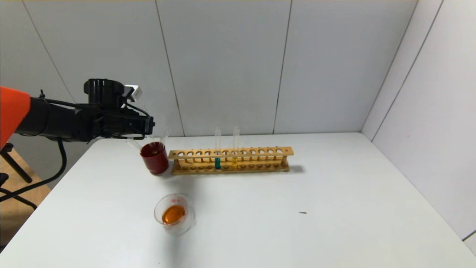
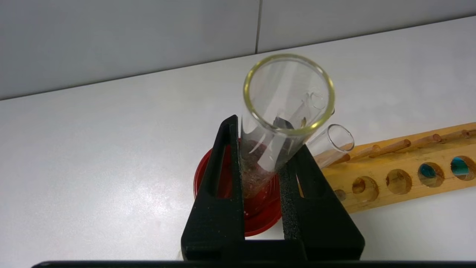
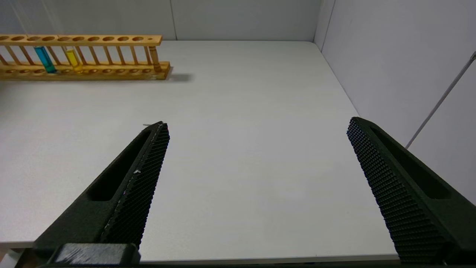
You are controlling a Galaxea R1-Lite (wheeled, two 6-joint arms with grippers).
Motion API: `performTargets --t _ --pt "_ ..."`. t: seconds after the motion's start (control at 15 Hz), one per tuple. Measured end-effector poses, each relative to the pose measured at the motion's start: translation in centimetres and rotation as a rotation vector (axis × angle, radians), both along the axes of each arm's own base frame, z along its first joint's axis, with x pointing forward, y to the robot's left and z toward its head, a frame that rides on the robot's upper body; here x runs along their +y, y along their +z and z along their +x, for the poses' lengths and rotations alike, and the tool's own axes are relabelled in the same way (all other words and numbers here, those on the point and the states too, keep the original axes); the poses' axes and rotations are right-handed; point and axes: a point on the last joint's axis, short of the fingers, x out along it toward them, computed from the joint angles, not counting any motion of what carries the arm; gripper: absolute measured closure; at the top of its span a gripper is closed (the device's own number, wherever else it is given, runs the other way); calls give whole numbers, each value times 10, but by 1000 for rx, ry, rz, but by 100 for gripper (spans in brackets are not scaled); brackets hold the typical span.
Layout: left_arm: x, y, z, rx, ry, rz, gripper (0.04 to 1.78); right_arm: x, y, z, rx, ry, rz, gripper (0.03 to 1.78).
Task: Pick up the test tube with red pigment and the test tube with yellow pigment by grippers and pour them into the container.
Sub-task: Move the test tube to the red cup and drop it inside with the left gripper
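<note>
My left claw (image 2: 266, 175) grips an emptied, fragile, slippery glass tube (image 2: 284, 111) mid-wall above the red cup (image 2: 256, 219), my right claw (image 3: 256, 186) is released, and the container (image 1: 174, 214) holds orange liquid.

I saw the orange-sleeved arm (image 1: 11, 108) at the left edge end in a black gripper (image 2: 266, 175), its clear tube (image 2: 282, 119) rimmed yellowish over a dark red cup (image 1: 154, 158). At centre the tan wooden rack (image 1: 230, 160) held teal (image 1: 217, 162) and yellow (image 1: 234, 161) liquids. Lower down, the clear dish (image 1: 174, 213) with faint red print held orange liquid on the white table (image 1: 334, 208); the other gripper's fingers (image 3: 141, 186) were black, with a fine dotted grid pattern.
</note>
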Motion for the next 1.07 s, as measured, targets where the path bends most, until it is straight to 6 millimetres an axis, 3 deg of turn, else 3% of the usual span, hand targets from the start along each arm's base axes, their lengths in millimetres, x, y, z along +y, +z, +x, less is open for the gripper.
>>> performTargets --t 1.07 --pt "6 -19 21 22 12 1 150 0 0 0 0 0 0 6"
